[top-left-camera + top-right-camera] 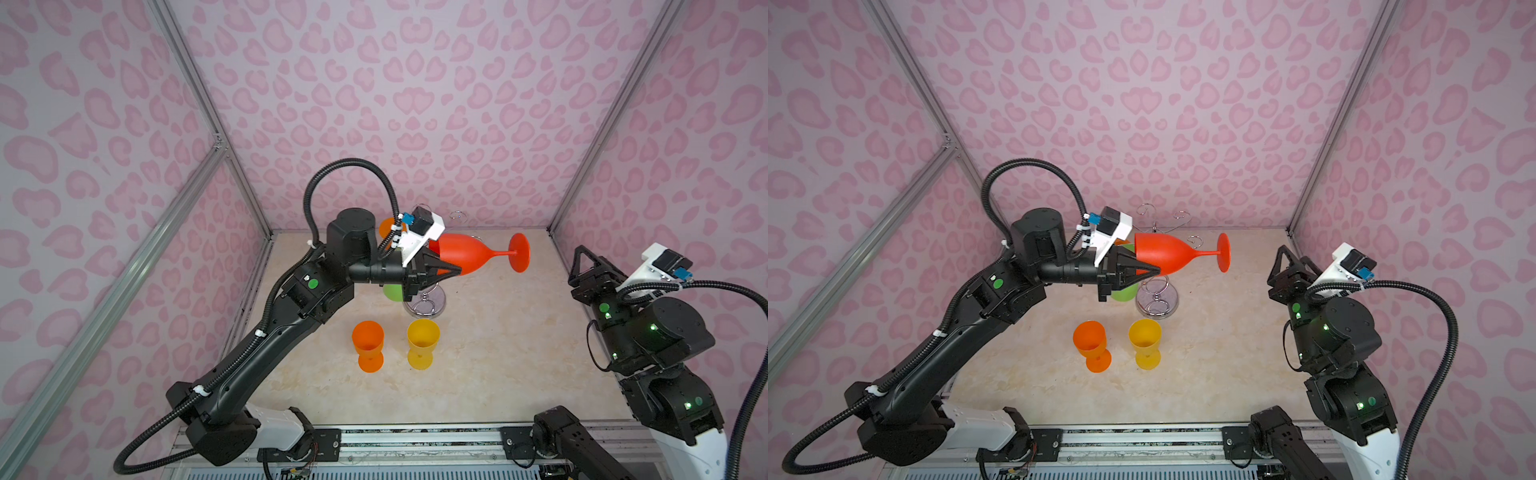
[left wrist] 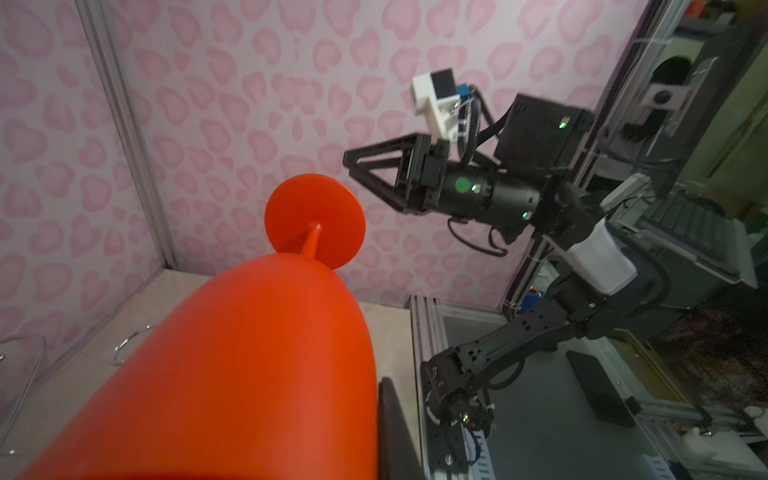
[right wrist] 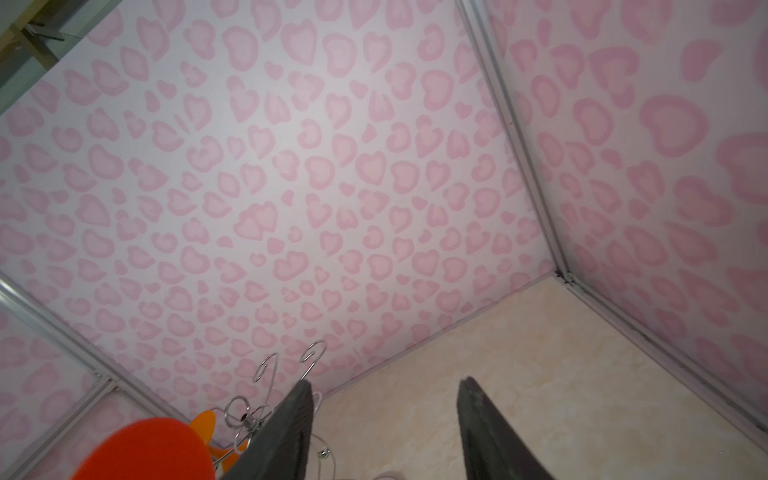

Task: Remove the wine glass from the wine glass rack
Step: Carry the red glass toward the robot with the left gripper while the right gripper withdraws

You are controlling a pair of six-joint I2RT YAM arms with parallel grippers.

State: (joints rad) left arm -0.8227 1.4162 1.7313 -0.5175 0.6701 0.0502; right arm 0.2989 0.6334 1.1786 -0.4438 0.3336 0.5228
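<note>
- The left arm (image 1: 257, 357) and right arm (image 1: 656, 336) are matte black, with blocky links and round joint housings.
- A white shell (image 1: 274, 428) covers each arm's lowest link.
- Black ribbed hose (image 1: 351, 160) is fastened on with white cable ties (image 1: 260, 333).
- Round green stickers (image 1: 312, 284) mark the joints.
- Each wrist bears a white camera bracket (image 1: 419, 241) with a blue plug (image 1: 407, 217).
- The left gripper (image 1: 457, 270) and right gripper (image 2: 348, 158) have black, open-triangle fingers.

Open table (image 1: 519, 353) right of rack (image 1: 424, 305); 2 cups (image 1: 368, 345) block front.
</note>
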